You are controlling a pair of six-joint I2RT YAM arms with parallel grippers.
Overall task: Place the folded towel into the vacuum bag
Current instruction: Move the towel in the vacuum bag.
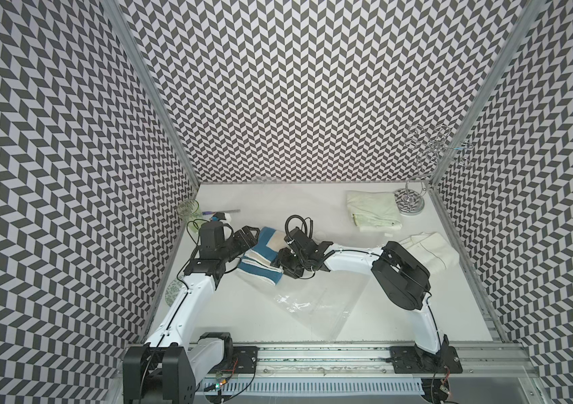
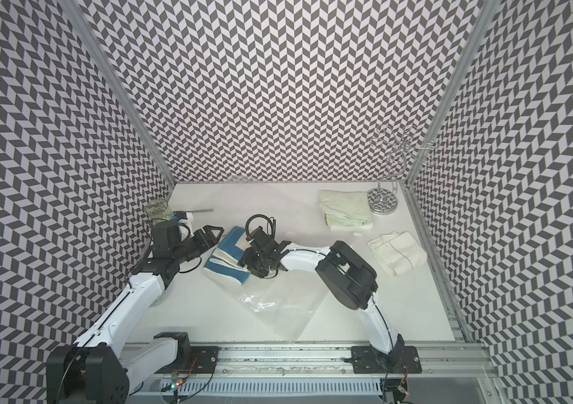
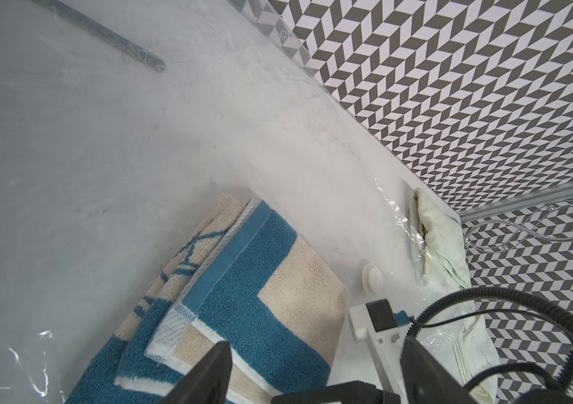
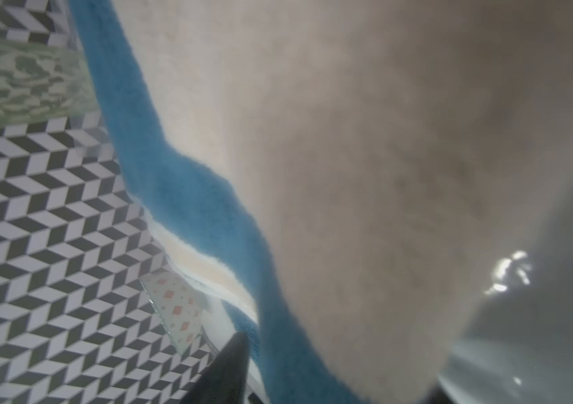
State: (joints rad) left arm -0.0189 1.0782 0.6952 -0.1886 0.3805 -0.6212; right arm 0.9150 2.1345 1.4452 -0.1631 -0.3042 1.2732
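One folded towel (image 1: 260, 259), blue and beige, lies on the surface (image 1: 222, 314) left of its centre, at the left side of the vacuum bag (image 1: 316, 307). The bag is a clear sheet reaching from the front edge toward the back wall left of centre, and whether the cloth is inside the plastic cannot be told. The left gripper (image 1: 247, 240) is at the towel's back left corner with fingers (image 3: 208, 374) spread wide. The right gripper (image 1: 278, 260) is at the towel's right edge with fingers (image 4: 230, 370) either side of the cloth, and whether they pinch it cannot be told.
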